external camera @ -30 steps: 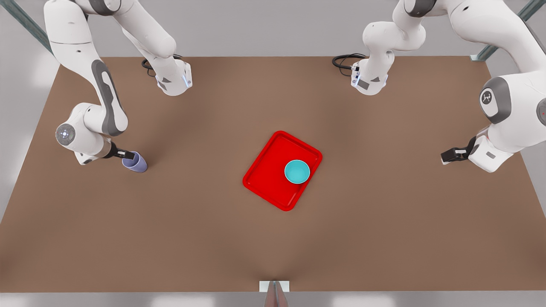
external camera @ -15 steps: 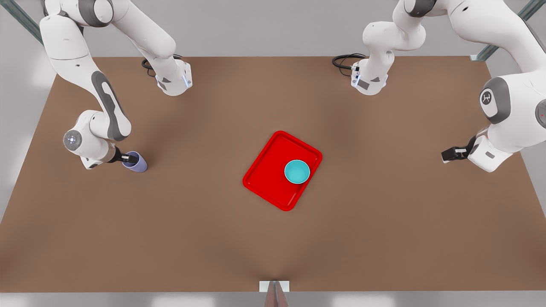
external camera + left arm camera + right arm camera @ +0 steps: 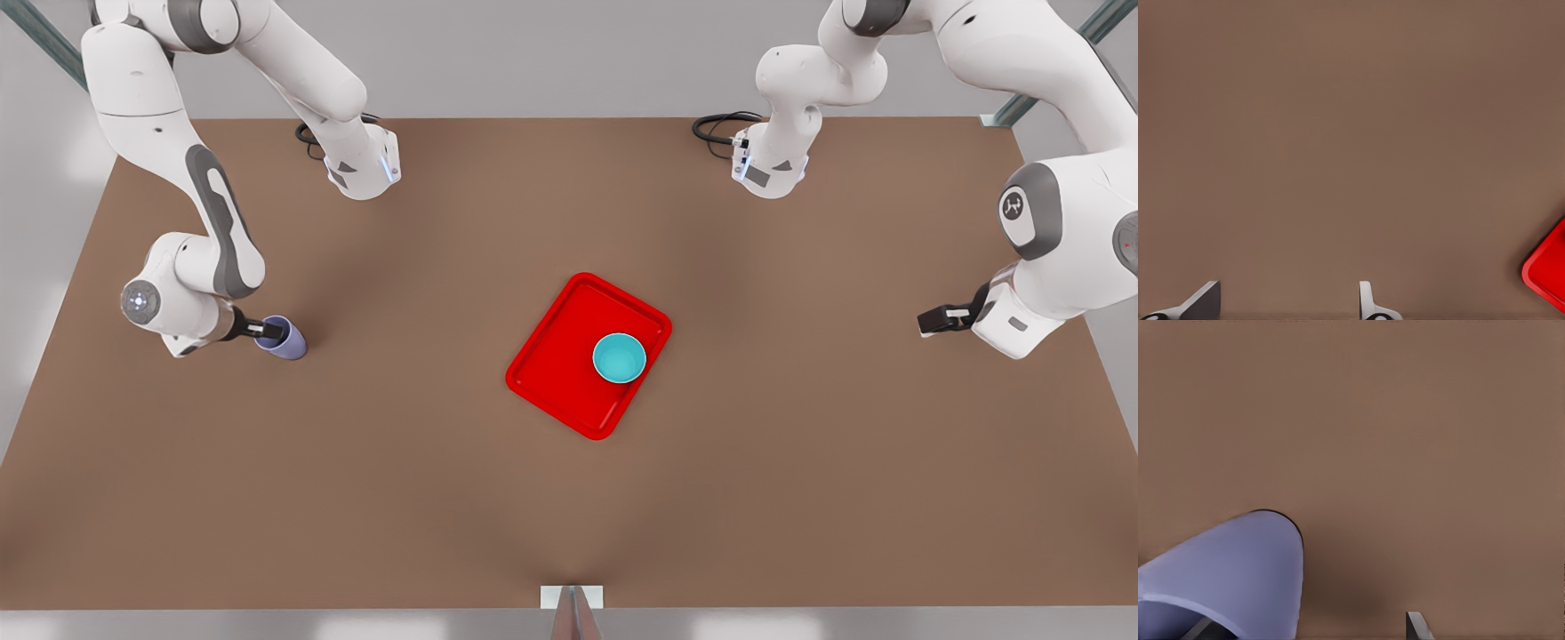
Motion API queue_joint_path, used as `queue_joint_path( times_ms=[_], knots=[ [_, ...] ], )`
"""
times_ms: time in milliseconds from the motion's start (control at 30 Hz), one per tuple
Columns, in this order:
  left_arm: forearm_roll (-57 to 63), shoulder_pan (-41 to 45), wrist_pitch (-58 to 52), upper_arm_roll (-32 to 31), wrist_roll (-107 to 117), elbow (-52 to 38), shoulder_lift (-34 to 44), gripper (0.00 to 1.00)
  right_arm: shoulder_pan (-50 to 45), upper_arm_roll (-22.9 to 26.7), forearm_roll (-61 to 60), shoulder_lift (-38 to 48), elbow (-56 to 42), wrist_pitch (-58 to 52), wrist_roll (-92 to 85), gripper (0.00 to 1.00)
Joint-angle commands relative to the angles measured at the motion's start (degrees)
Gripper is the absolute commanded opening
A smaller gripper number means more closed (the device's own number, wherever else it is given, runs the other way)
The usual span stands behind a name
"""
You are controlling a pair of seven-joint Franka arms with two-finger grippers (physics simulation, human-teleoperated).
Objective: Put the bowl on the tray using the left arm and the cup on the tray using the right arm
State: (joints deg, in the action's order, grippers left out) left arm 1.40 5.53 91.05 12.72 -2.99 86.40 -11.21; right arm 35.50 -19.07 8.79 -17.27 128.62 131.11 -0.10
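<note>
The tray lies a little right of the middle of the brown table, turned at an angle; the bowl stands upright inside it, in the part toward the front view's right, close to the rim there; a red corner of the tray also shows in the left wrist view.

The cup is on the table well away from the tray, toward the front view's left; it stands upright, its mouth facing up; in the right wrist view the cup looms large and lavender against the bare table.

The right gripper is at the cup's mouth on the front view's left; one finger reaches into the dark opening at the rim; in the right wrist view one fingertip stands clear of the cup's outer wall with a gap between them, so the claw is apart and not clamped on the cup.

The left gripper hangs over the bare table at the front view's right, well apart from the tray and the bowl, and this arm waits; in the left wrist view its two fingertips stand wide apart above the table with nothing between them.
</note>
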Motion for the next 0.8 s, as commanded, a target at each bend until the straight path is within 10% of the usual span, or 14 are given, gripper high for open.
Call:
queue_joint_path(
  times_ms=[0, 33, 67, 767],
  knots=[
    [0.0, 0.0, 0.0, 0.0, 0.0, 0.0, -0.1, 1.0, -0.2, 0.0, -0.1, 0.7, 0.0, -0.6, 0.0, 0.59],
    [0.0, 0.0, 0.0, 0.0, 0.0, 0.0, -0.2, 1.0, -0.4, 0.0, -0.2, 0.7, -0.9, -0.9, 0.0, 0.26],
    [0.0, 0.0, 0.0, 0.0, 0.0, 0.0, -0.2, 1.0, -0.5, -0.6, -0.3, 0.7, -1.7, -4.1, 0.0, 0.21],
    [0.0, 0.0, -0.4, 0.0, 0.1, 0.0, -0.5, 1.0, -1.4, -1.3, -0.3, -1.4, -5.0, -6.7, 0.0, 0.21]
  ],
)
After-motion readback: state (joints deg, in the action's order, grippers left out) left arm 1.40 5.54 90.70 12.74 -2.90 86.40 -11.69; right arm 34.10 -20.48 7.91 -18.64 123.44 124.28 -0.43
